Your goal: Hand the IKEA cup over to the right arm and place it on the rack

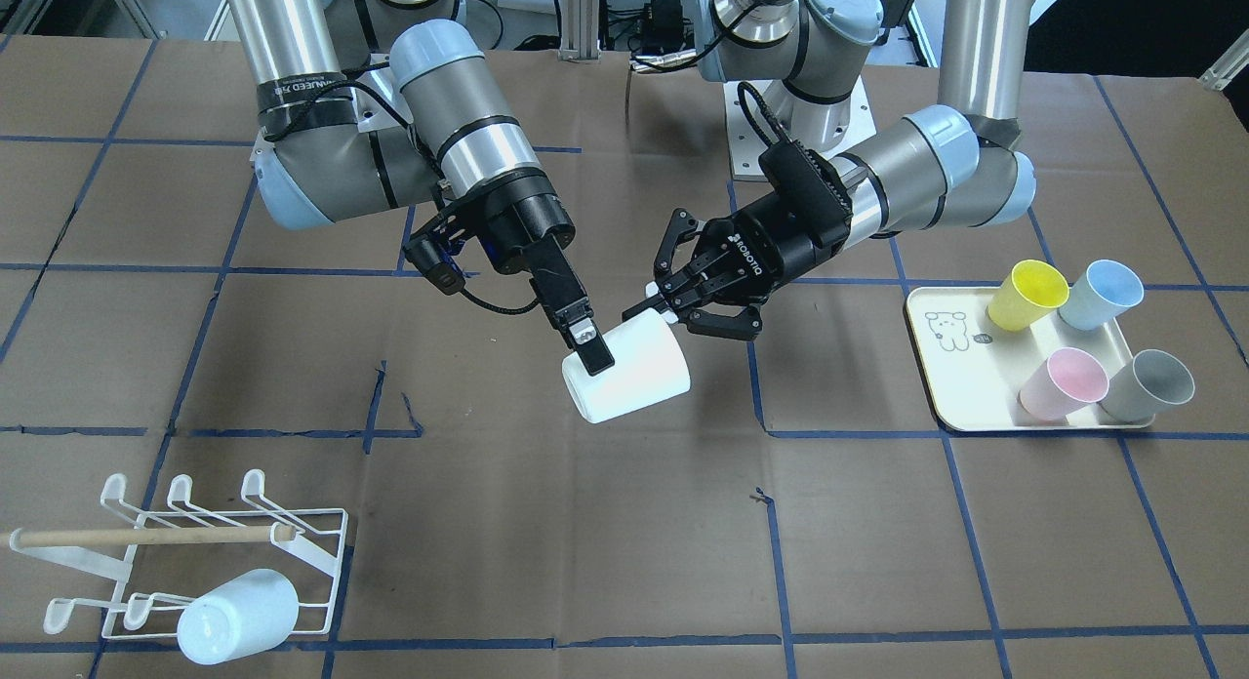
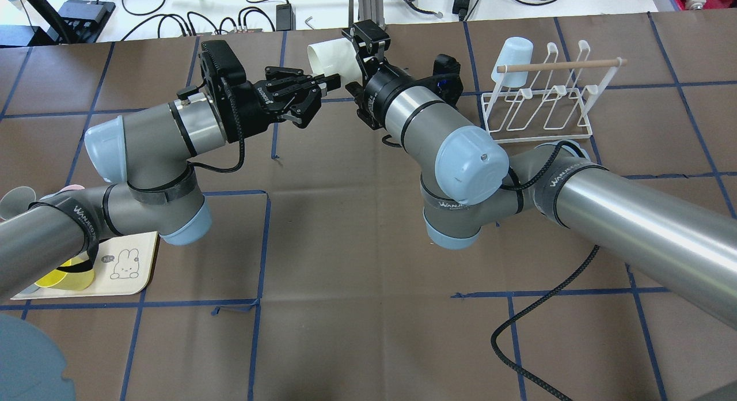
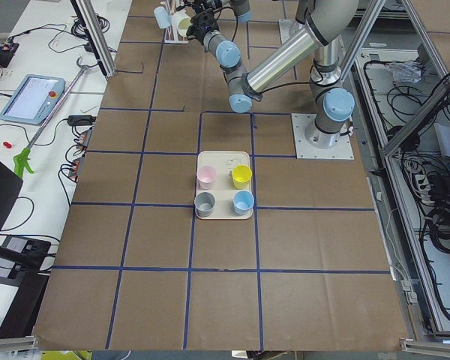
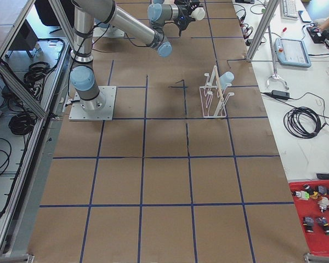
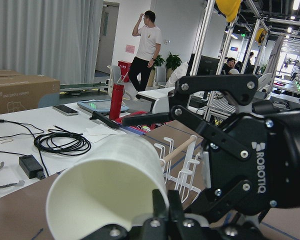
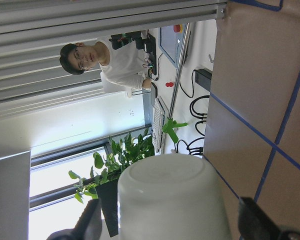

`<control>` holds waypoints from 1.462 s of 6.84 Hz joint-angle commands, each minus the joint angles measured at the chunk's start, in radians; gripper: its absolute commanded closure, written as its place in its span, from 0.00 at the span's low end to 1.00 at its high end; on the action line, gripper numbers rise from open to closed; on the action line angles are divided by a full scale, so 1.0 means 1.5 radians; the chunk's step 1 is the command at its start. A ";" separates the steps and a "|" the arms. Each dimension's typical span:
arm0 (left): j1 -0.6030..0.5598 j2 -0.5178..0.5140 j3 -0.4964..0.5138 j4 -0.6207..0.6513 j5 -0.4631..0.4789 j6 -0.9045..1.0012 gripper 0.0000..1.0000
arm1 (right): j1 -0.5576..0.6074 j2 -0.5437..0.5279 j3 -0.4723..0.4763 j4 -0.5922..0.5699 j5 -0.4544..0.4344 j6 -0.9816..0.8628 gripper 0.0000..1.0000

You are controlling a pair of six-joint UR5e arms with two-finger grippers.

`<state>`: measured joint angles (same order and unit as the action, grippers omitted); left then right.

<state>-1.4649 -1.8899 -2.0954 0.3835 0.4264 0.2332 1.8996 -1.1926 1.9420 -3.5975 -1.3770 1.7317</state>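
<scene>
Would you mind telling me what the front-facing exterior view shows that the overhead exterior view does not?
Front-facing only: an unobstructed look at the four coloured cups on the tray. Overhead only: the open mouth of the white cup and the cable-strewn bench beyond the table. Both: the white cup between the left gripper and right gripper, and the rack carrying a pale blue cup.

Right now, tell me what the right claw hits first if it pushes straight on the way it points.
The cup: it sits between the fingers of the right claw, so the palm would likely press into its side almost at once. The remaining gap is unclear.
</scene>
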 commanded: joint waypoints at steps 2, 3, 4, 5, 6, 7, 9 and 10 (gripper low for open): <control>0.000 0.000 0.000 0.000 0.000 0.000 0.89 | 0.003 0.014 -0.014 0.000 0.000 0.000 0.05; 0.000 0.000 0.000 0.000 0.000 -0.001 0.89 | 0.003 0.015 -0.016 0.000 0.001 -0.001 0.05; 0.000 0.001 0.000 0.000 0.000 -0.003 0.88 | 0.003 0.016 -0.018 0.000 0.001 -0.001 0.05; 0.000 0.001 0.000 0.000 0.000 -0.003 0.88 | 0.003 0.019 -0.018 0.000 0.001 -0.001 0.05; 0.000 0.001 0.000 0.000 0.000 -0.004 0.87 | 0.002 0.025 -0.020 -0.001 0.000 -0.001 0.05; 0.000 0.001 0.000 0.000 0.000 -0.004 0.86 | 0.002 0.025 -0.022 -0.001 0.001 -0.001 0.08; 0.000 0.001 0.001 0.000 0.000 -0.004 0.85 | 0.002 0.024 -0.024 -0.002 0.001 -0.002 0.21; 0.000 0.001 0.001 0.000 0.000 -0.006 0.80 | 0.002 0.024 -0.024 -0.002 0.001 -0.002 0.30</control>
<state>-1.4649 -1.8883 -2.0944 0.3835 0.4264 0.2262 1.9021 -1.1562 1.9072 -3.6001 -1.3760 1.7290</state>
